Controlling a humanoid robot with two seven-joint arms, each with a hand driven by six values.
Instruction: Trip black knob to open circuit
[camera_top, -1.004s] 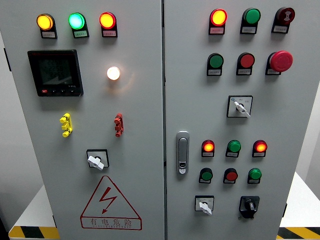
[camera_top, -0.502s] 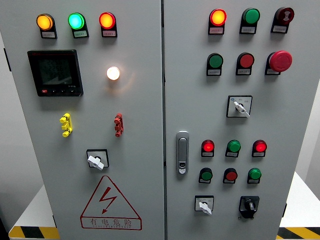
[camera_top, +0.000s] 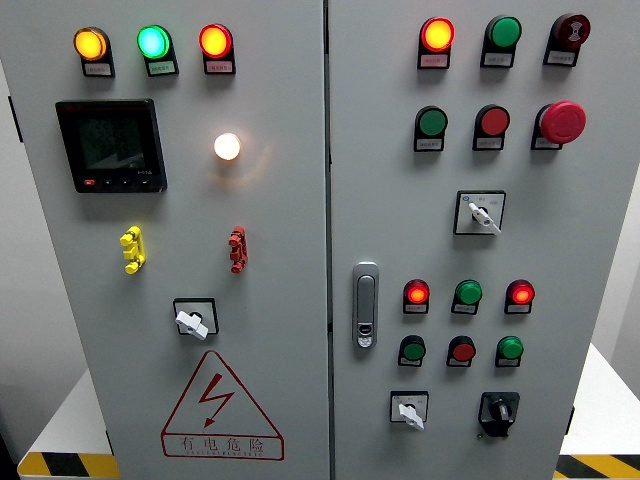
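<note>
A tall grey metal cabinet fills the view, split by a vertical seam into a left door and a right door. Neither robot hand appears in the view, so I cannot tell whether either is open or closed.

On the left door, a red triangular warning sign with a lightning bolt sits low down. Above it, at the upper left, is a black square digital meter. A row of three lit round lamps runs along the top: amber, green and red-orange. A small glowing white lamp sits right of the meter. Lower are a yellow plastic clip and a red plastic clip, and beneath them a white-handled rotary switch on a black plate.

On the right door, a large red mushroom-shaped stop button stands at the upper right. A silver door latch lies beside the seam. A white-handled selector switch sits in the middle. Below it are two rows of three small round red and green lamps and buttons.

The black rotary knob sits at the lower right of the right door, just right of another white-handled switch. Nothing touches the knob.
</note>
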